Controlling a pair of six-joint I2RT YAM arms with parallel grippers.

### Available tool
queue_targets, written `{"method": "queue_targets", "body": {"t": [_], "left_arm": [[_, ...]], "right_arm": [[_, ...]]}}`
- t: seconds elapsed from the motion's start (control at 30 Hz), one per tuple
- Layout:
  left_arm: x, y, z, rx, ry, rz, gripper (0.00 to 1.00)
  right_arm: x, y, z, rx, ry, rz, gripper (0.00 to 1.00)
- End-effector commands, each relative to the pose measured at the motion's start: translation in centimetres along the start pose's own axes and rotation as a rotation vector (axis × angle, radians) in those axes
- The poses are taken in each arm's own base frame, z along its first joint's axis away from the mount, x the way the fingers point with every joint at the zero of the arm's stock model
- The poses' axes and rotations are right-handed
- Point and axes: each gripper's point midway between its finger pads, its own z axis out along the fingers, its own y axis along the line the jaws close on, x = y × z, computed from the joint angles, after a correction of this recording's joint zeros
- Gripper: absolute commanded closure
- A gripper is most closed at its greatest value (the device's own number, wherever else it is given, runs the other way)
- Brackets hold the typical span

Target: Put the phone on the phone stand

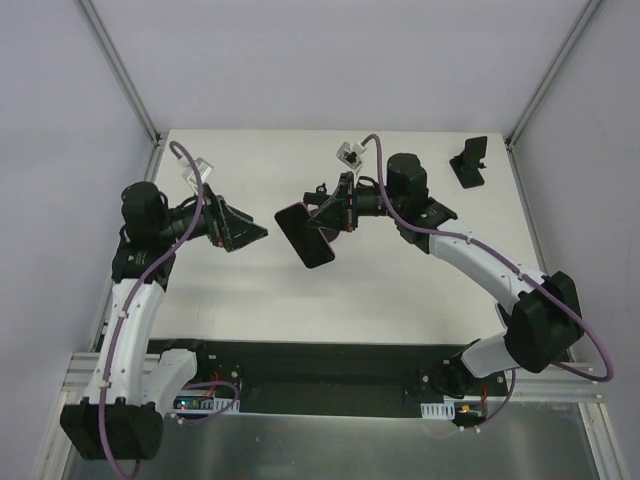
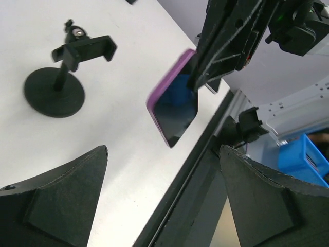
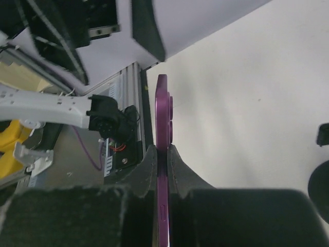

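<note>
The phone (image 1: 305,235) is a thin slab with a black screen and a purple rim. My right gripper (image 1: 328,214) is shut on its one end and holds it in the air above the table's middle. In the right wrist view the phone (image 3: 162,108) stands edge-on between the fingertips (image 3: 150,159). The phone stand (image 1: 468,160) is black and stands near the table's middle, just behind the phone. In the left wrist view the stand (image 2: 67,72) shows a round base, a post and a clamp, and the phone (image 2: 175,105) hangs right of it. My left gripper (image 2: 164,154) is open and empty, left of the phone.
The white table (image 1: 400,290) is ringed by grey walls and metal posts (image 1: 120,70). A black strip (image 1: 330,365) runs along the near edge by the arm bases. A blue bin (image 2: 308,154) shows beyond the table edge.
</note>
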Motion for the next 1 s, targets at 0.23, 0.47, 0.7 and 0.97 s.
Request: {"method": "queue_targets", "body": {"t": [0.23,0.47,0.7,0.97], "left_arm": [[1.9,-6.0,6.4,0.354,0.246,0.141,0.42],[1.7,-6.5,7.1,0.376,0.266,0.124,0.7],[2.0,-7.6,7.9,0.419,0.287,0.134,0.8],[1.0,-7.6,7.6,0.332,0.209,0.199,1.0]], "right_arm": [[-2.6,6.3,-1.7,-0.233,-0.07,-0.227,0.99],[-2.4,6.6,-1.7,-0.246,-0.068,-0.239,0.99],[-2.3,6.8,-1.8,-0.258,-0.063,-0.237,0.99],[-3.0,5.5,-1.7,-0.17,-0.09,-0.213,0.69]]}}
